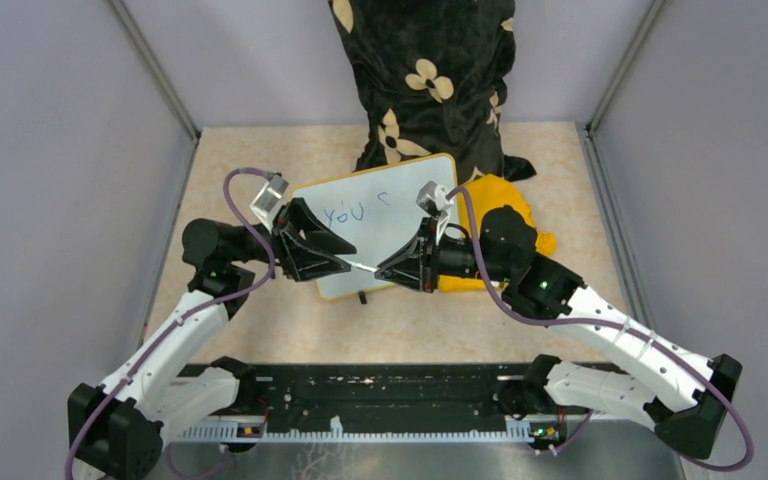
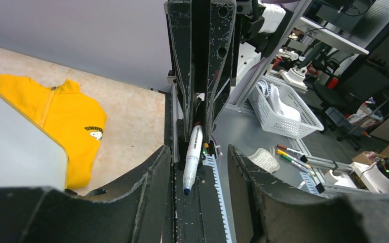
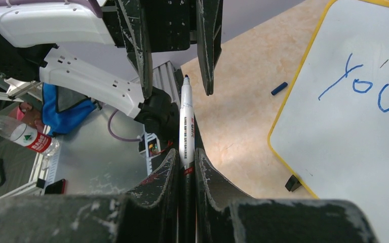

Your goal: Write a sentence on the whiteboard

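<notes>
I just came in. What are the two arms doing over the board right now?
The right gripper is shut on an uncapped white marker, whose blue tip points between the open fingers of the left gripper. Both meet over the near part of the whiteboard. So far only "you" and one more stroke stand there in blue. It may be a handover.
</notes>
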